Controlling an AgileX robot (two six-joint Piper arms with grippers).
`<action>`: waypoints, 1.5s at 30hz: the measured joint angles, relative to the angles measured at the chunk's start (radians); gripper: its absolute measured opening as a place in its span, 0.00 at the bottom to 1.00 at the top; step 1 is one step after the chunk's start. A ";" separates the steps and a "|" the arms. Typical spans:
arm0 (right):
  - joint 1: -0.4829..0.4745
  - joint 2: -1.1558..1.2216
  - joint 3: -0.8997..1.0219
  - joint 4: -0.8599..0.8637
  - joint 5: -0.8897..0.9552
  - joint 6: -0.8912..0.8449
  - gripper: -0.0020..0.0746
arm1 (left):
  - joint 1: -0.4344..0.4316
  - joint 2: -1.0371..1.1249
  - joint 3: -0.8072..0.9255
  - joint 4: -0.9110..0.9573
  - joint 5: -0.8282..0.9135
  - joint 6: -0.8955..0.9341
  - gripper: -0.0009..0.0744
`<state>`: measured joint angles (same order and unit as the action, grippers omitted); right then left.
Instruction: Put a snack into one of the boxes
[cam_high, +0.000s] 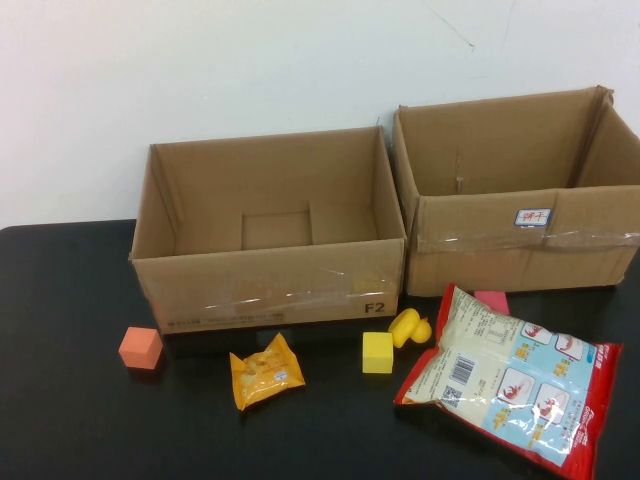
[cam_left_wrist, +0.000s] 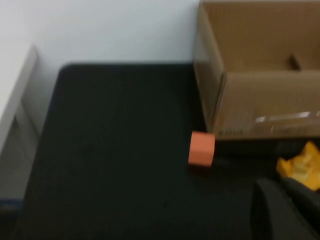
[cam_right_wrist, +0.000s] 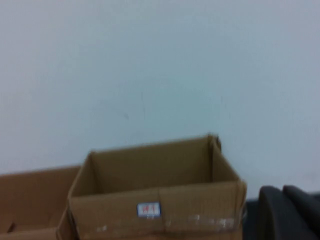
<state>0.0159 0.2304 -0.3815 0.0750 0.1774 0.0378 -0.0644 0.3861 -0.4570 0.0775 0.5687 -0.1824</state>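
Note:
A small orange snack packet (cam_high: 266, 372) lies on the black table in front of the left cardboard box (cam_high: 270, 290). A large red and blue snack bag (cam_high: 510, 380) lies in front of the right cardboard box (cam_high: 520, 240). Both boxes are open at the top. Neither arm shows in the high view. My left gripper (cam_left_wrist: 285, 200) is raised near the orange packet (cam_left_wrist: 302, 167), its fingers together and empty. My right gripper (cam_right_wrist: 287, 210) is raised, facing the right box (cam_right_wrist: 155, 200), fingers together and empty.
An orange cube (cam_high: 141, 347) sits at the left, also in the left wrist view (cam_left_wrist: 201, 148). A yellow cube (cam_high: 377, 352) and a yellow duck (cam_high: 410, 327) lie between the snacks, and a pink piece (cam_high: 490, 299) lies behind the large snack bag. A white wall stands behind the boxes.

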 joint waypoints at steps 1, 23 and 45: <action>0.000 0.022 0.000 0.005 0.006 0.000 0.03 | 0.000 0.020 0.004 0.000 -0.007 0.000 0.01; 0.134 0.995 -0.463 0.095 0.337 -0.296 0.03 | 0.000 0.138 0.035 -0.043 -0.056 0.002 0.01; 0.267 1.596 -0.627 -0.052 0.229 -0.426 0.77 | 0.000 0.138 0.035 -0.060 -0.060 0.002 0.01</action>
<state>0.2830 1.8262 -1.0081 0.0234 0.4065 -0.3886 -0.0644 0.5244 -0.4224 0.0178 0.5088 -0.1807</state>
